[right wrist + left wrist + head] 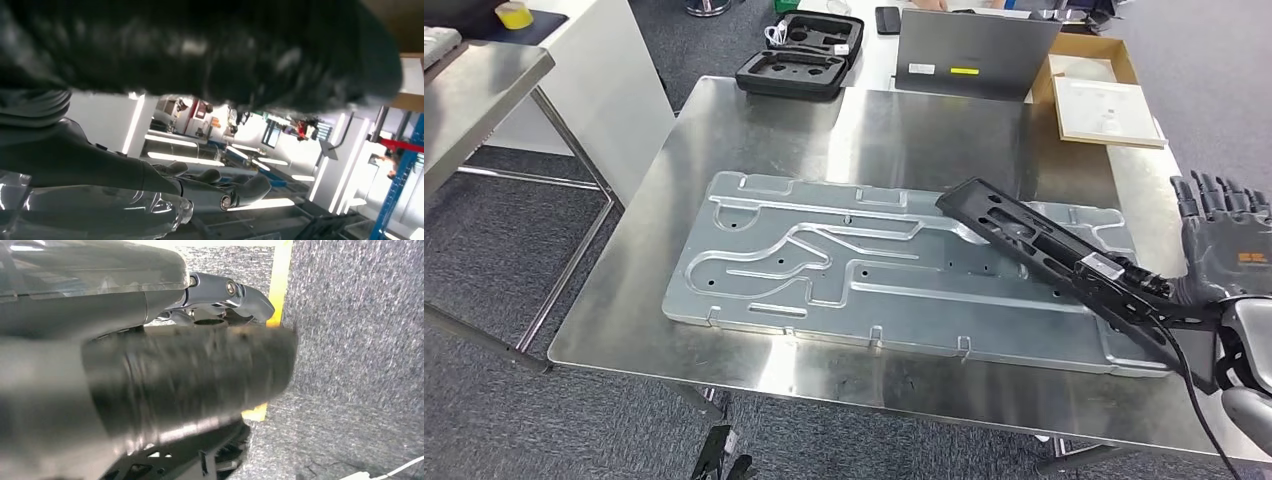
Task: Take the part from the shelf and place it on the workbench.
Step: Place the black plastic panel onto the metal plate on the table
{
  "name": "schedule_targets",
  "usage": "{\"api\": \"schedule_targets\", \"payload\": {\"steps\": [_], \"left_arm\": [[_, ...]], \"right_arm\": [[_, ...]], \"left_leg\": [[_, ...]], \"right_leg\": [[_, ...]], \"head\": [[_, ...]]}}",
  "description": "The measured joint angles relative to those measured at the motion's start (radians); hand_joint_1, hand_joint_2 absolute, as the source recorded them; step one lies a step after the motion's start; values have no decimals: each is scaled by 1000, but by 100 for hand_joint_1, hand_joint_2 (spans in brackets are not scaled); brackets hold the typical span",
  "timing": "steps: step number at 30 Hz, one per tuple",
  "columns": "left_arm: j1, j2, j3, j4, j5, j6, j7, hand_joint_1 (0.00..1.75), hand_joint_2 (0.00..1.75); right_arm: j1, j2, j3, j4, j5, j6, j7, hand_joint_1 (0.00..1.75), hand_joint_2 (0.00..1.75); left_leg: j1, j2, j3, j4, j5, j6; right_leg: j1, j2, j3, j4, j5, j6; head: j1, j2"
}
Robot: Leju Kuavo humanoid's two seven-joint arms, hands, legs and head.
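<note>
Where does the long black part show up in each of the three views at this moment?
Head view: the long black part lies slanted over the silver plate on the workbench, its near end by the right hand.
Left wrist view: cannot tell; a blurred dark shape sits close to the camera.
Right wrist view: cannot tell; blurred dark mass.
Shared landmark: none I can match across views.

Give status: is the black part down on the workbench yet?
Fetch looks done: the black part is over the workbench, above the grey machined plate. In hand: right hand, fingers spread, at the part's near end; contact is unclear. Left: lay it flat, withdraw.
</note>
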Motion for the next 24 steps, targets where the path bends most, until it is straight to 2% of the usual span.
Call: {"api": "schedule_targets", "payload": {"steps": [1,2,3,5,6,8,10,12,14,16,17,18,19,20,22,24], "left_arm": [[0,0,0,0,0,-1,1,0,0],[1,-1,0,0,0,-1,3,0,0],[1,-1,0,1,-1,-1,4,0,0],[1,-2,0,1,-1,-2,6,0,0],[0,-2,0,1,-2,-1,7,0,0],[0,-2,0,1,-3,1,7,0,0],[0,-1,0,2,-4,4,6,0,0],[0,-1,0,2,-5,6,6,0,0],[-1,-1,0,2,-5,7,6,0,0],[0,-2,0,2,-5,7,6,0,0],[1,-2,0,2,-4,7,8,0,0],[1,-3,0,2,-4,7,9,0,0],[1,-3,-1,2,-4,7,11,0,0],[0,-3,-3,2,-4,7,13,0,0],[-2,-3,-10,2,-4,8,15,0,0],[-4,-3,-15,2,-4,11,16,0,0]], "right_arm": [[4,0,-1,0,-2,-4,0,0,0],[7,0,-1,0,-5,-9,0,0,0],[9,0,-2,0,-7,-17,0,0,0],[10,0,-9,-1,-16,-49,0,0,0],[9,1,-14,-3,-24,-79,0,0,0],[10,3,-25,-14,-46,-153,0,0,0],[10,7,-38,-32,-68,-216,0,0,0],[9,10,-48,-49,-83,-243,0,0,0],[9,11,-56,-64,-98,-262,0,0,0],[10,20,-67,-88,-131,-314,-1,0,0],[11,29,-73,-106,-153,-350,-2,0,0],[12,39,-81,-126,-176,-388,-3,0,0],[12,51,-90,-149,-196,-423,-5,0,0],[11,63,-99,-173,-211,-450,-6,0,0],[10,86,-111,-225,-230,-486,-9,0,0],[8,109,-114,-279,-234,-511,-15,0,0]], "left_leg": [[0,0,-1,1,0,1],[-1,0,-1,3,-2,1],[-1,0,-1,7,-4,1],[0,-1,-2,19,-13,-3],[-1,-2,-5,28,-18,-7],[-5,-3,-14,40,-23,-15],[-7,-4,-18,43,-24,-20],[-5,-3,-25,63,-41,-31],[0,-1,-61,149,-95,-44],[5,-1,-115,272,-154,-52],[7,-1,-130,308,-165,-54],[9,-1,-127,308,-156,-54],[10,-1,-106,270,-129,-53],[10,-1,-71,205,-93,-50],[7,-3,-10,87,-45,-43],[4,-5,6,46,-36,-39]], "right_leg": [[0,0,-23,48,-16,2],[-1,0,-32,66,-13,5],[-3,-1,-22,47,7,7],[-6,-2,38,-68,65,8],[-5,-2,66,-123,83,7],[0,-1,88,-168,87,-2],[0,-1,86,-168,89,-14],[-3,-2,89,-173,92,-23],[-4,-7,92,-176,95,-32],[-4,-11,90,-175,96,-35],[-4,-12,89,-175,97,-36],[-4,-12,89,-174,97,-36],[-4,-12,89,-174,97,-36],[-4,-12,90,-173,97,-35],[-3,-12,90,-173,99,-31],[-2,-11,85,-174,106,-21]], "head": [[0,0],[0,0],[0,0],[0,0],[1,0],[1,0],[1,0],[1,0],[0,0],[0,0],[0,0],[0,0],[0,0],[0,0],[0,0],[0,0]]}}
